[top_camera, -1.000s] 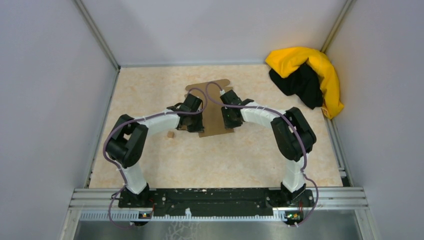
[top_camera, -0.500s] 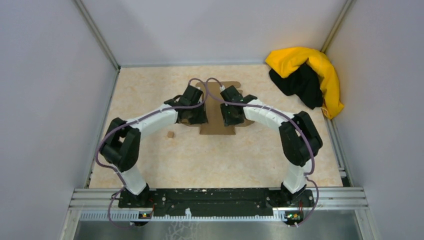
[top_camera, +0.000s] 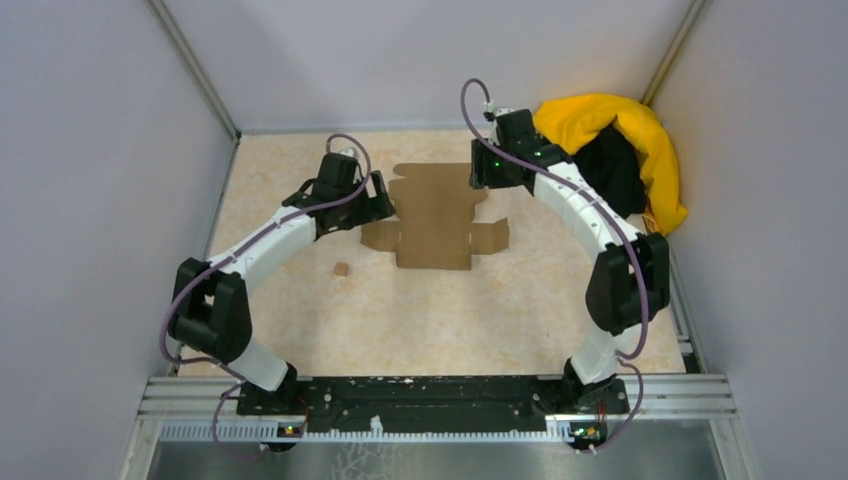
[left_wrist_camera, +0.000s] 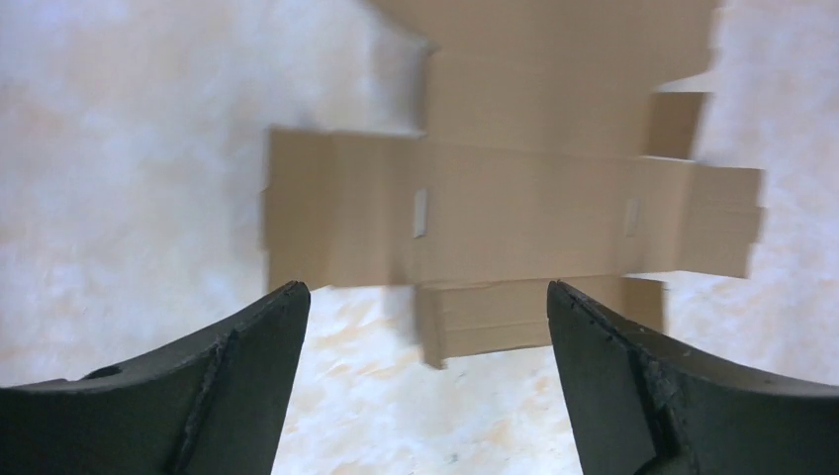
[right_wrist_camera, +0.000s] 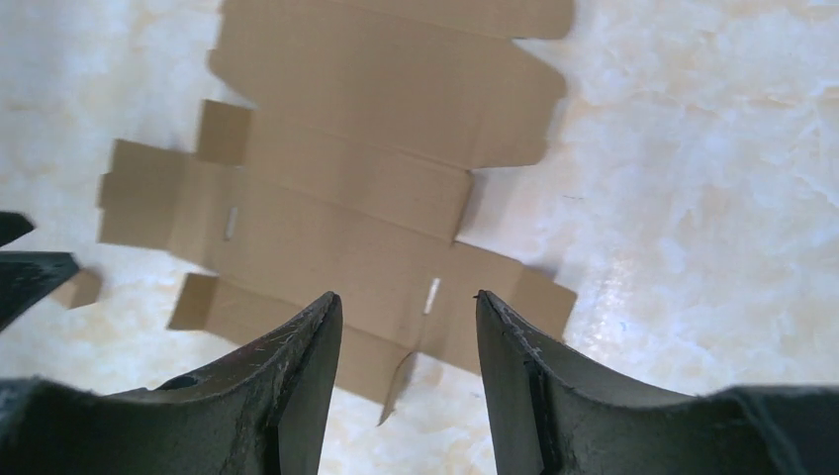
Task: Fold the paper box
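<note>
Now the paper box [top_camera: 435, 215] lies flat and unfolded at upper centre of the overhead view. It looks like light, thin card that should slide easily and bend only along its creases, so a side flap's edge is the place to pinch. A second ago both arms sat over it; now the left gripper [top_camera: 378, 200] and right gripper [top_camera: 483, 172] have backed off to either side, jaws spread and empty.

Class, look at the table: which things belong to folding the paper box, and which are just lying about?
Belong: flat brown die-cut cardboard box sheet; left hand; right hand.
Lying about: tiny brown cardboard scrap; yellow-and-black cloth heap.
</note>
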Controlling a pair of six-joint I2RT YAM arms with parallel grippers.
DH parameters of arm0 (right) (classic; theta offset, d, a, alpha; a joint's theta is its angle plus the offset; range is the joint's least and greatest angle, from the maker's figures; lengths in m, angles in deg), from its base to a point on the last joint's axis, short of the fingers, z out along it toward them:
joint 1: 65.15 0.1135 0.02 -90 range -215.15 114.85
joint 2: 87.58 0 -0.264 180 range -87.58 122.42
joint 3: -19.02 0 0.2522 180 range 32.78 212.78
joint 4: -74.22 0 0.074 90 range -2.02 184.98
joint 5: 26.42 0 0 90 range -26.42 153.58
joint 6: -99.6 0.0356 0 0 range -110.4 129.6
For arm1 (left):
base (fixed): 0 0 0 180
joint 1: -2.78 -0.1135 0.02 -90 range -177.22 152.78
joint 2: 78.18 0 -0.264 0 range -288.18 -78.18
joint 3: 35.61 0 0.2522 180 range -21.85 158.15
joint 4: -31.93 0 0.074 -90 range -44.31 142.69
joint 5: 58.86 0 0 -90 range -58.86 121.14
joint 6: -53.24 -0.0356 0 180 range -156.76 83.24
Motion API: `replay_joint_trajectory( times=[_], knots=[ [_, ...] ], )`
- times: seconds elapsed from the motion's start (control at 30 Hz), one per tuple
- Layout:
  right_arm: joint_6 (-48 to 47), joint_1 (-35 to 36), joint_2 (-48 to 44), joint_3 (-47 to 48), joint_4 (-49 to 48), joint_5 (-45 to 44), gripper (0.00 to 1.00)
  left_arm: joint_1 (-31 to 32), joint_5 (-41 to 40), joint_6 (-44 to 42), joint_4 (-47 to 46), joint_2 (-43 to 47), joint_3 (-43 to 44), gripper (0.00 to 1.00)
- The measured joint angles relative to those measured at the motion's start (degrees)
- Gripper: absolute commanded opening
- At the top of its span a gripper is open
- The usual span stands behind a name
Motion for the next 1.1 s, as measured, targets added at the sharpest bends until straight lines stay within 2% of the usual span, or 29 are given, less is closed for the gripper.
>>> replay_joint_trajectory(
  times=[0.17,0.37,0.53,0.77,1.1],
  knots=[
    [-2.8,-3.0,6.4,0.0,-0.3,0.0,0.53,-4.7,0.5,0.9,-0.9,-1.9,-6.6,0.98],
    [-4.9,-3.0,12.2,1.6,0.2,-0.5,0.53,-6.8,1.0,0.9,-2.0,-6.5,-6.0,0.98],
    [-5.3,-3.1,15.5,6.4,0.0,0.2,0.53,-8.2,1.5,0.4,-2.6,-9.2,-3.6,0.98],
    [-5.3,-3.1,15.8,6.7,-0.6,1.2,0.52,-8.8,1.6,-0.5,-3.3,-9.2,-3.6,0.97],
    [-5.2,-3.1,15.8,2.9,-1.2,1.8,0.52,-9.2,3.7,-1.0,-6.0,-12.9,-3.6,0.72]
  ],
)
